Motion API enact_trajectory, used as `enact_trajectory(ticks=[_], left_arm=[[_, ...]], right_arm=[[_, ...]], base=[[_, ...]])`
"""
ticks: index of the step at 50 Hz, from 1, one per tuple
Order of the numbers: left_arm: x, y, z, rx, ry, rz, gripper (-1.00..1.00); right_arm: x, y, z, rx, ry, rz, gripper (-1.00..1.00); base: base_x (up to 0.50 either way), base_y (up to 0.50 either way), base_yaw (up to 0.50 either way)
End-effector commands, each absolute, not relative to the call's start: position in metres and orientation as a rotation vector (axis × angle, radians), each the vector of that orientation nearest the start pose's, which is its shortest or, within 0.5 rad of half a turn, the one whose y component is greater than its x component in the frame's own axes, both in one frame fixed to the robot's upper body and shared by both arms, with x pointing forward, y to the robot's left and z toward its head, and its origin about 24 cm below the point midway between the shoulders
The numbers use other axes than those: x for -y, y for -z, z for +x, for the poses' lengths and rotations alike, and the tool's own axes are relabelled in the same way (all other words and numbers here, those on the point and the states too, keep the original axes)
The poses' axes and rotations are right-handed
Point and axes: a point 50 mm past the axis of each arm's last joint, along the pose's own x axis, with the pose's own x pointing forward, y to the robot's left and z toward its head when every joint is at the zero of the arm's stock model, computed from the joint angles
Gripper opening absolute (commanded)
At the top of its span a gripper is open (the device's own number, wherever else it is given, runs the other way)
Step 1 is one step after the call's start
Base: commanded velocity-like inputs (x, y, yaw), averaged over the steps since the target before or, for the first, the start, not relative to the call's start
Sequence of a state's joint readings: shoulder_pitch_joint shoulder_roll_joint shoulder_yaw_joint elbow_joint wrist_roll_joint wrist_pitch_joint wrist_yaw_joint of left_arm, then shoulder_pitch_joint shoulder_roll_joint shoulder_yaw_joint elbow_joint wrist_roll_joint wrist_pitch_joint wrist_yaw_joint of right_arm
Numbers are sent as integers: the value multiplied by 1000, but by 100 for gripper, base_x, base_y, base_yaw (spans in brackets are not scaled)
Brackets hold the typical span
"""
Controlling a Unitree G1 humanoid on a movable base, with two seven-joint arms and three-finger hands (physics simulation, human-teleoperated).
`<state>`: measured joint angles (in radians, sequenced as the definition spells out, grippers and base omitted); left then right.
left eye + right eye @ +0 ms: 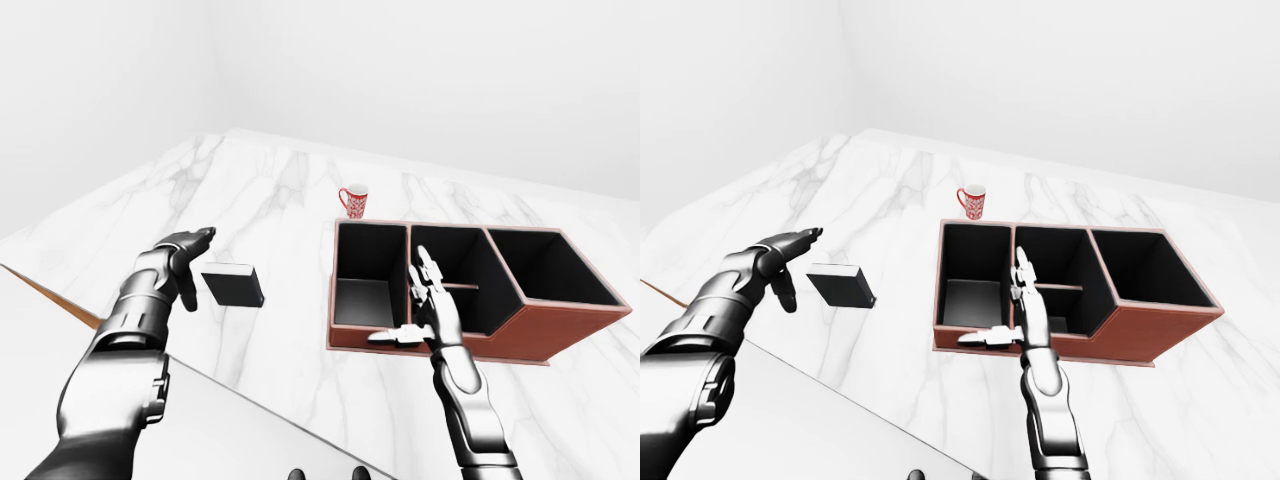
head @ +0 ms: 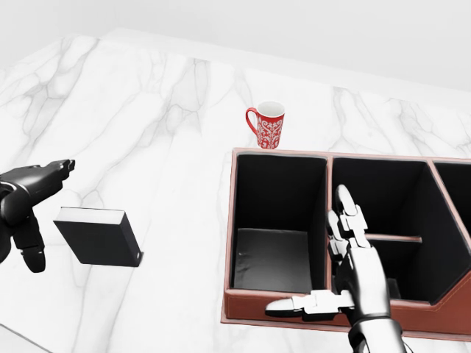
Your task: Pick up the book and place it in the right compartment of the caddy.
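Head view puts the black book [image 2: 98, 235] upright on the white marble counter [image 2: 162, 132], well left of the caddy [image 2: 294, 305], its pale page edge turned toward the top of the view. Nothing touches it. The left hand [image 2: 26, 202] hangs just left of the book, fingers spread and empty, thumb hanging low beside the book's left side; this looks like a hand lining up for a grasp, not one holding anything.

Right of the book sits the brown leather caddy with black lining. It shows 3 openings: a square one on the left, a middle one split by a low divider, and a slanted one on the right, which is the target and is cut off by the view's edge. The right hand [image 2: 346, 272] stands upright over the caddy's near wall, close to the partition between left and middle openings, fingers extended and thumb out sideways, holding nothing. It seems parked there rather than working.

Just above the caddy's top-left corner stands a red patterned mug [image 2: 267, 124].
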<state>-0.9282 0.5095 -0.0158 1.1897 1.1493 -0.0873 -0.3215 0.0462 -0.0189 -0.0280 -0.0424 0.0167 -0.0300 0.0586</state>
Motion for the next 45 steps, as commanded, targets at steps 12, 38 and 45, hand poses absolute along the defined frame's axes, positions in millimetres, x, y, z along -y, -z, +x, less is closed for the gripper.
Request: enact_trajectory(ticks=[12, 38, 45], left_arm=[[-254, -84, 384, -512, 263, 1501, 100], [-243, -59, 377, -500, 272, 1491, 100], [-238, -62, 379, -470, 261, 1497, 100]], right_arm=[[159, -42, 255, 21, 5, -27, 100], [159, -43, 254, 22, 3, -27, 100], [159, -42, 255, 21, 3, -26, 100]], base=[[0, 0, 0], [0, 0, 1], [1, 0, 1]])
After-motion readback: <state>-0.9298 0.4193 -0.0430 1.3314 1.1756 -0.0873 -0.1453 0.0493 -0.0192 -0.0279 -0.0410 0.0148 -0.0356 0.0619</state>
